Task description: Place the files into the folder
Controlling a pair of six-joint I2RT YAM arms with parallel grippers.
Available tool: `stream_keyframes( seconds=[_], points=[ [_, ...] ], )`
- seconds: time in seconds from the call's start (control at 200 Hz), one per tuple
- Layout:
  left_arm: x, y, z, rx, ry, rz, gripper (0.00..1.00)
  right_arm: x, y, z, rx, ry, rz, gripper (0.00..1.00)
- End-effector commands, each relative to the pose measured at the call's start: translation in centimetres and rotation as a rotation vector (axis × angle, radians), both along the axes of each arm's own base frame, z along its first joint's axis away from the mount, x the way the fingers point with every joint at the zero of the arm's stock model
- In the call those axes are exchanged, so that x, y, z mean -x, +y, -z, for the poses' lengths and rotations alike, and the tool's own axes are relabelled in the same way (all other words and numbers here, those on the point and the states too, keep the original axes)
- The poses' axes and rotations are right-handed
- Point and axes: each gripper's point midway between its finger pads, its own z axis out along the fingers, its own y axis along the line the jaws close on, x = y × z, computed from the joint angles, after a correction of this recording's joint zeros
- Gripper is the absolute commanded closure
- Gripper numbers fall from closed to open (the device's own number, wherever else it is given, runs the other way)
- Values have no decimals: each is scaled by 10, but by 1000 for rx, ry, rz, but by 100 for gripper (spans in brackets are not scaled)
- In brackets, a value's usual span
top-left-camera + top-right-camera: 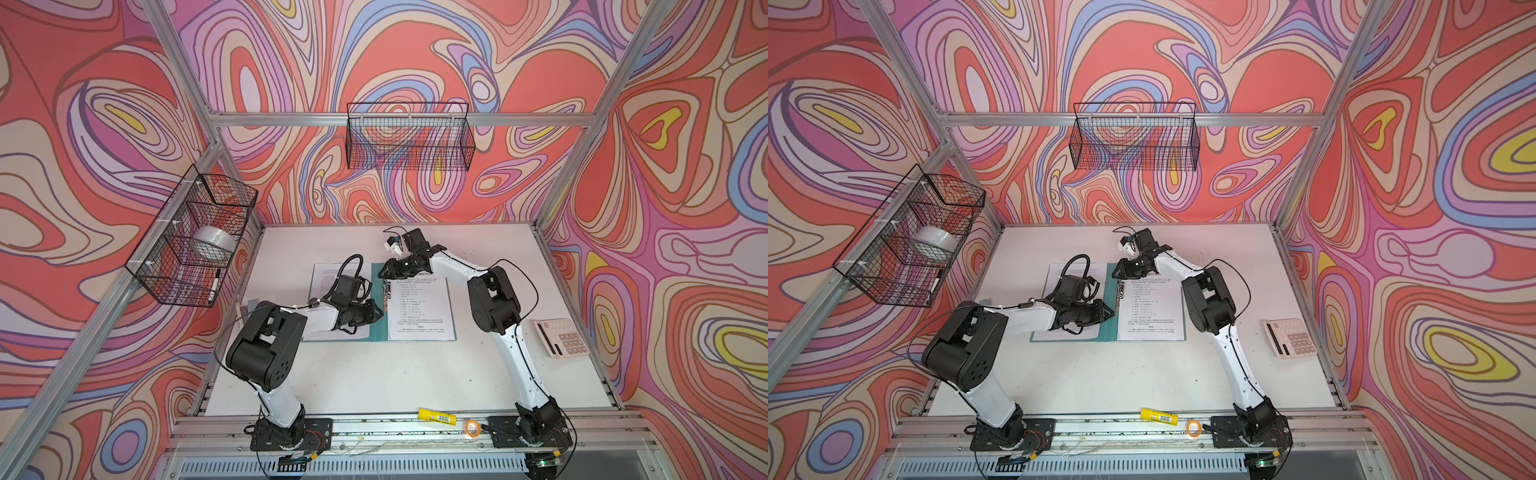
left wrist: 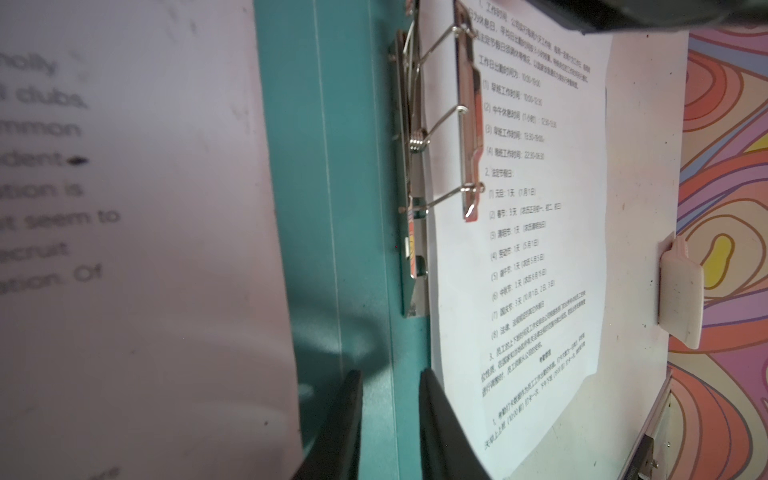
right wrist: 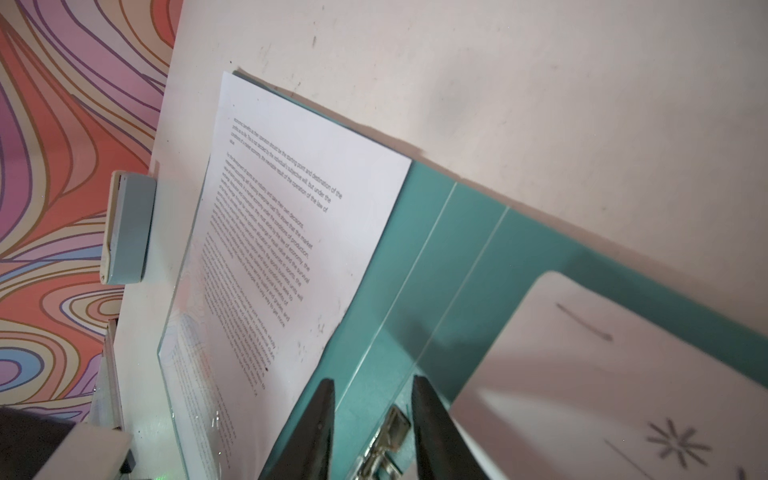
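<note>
Files (image 1: 419, 307) on open folder (image 1: 379, 333), L+R

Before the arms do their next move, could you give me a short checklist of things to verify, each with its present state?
1. Folder open and flat on the table: ok.
2. Right sheet on the folder's right half, edge under the metal clip: ok.
3. Clip pressed firmly on that sheet: cannot tell.
4. Left sheet filed under the clip: not ok, it lies loose on the left half.
5. Left gripper free, jaws parted over the spine: ok.
6. Right gripper clear of the clip, jaws parted either side of its end: cannot tell.
</note>
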Motion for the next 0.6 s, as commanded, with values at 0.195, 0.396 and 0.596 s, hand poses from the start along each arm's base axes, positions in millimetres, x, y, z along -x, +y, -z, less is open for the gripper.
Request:
stream_keyframes(
  seconds=[0.195,0.396,0.596],
  points=[
    [3,3,2,-15,0,-4,75,7,9,-10,-51,0,-39,67],
    [3,4,3,-17,-1,-4,75,10,15,-25,-90,-11,-61,67],
    [4,5,3,-21,-2,-6,75,16,17,-32,-106,-7,-79,67]
  ],
)
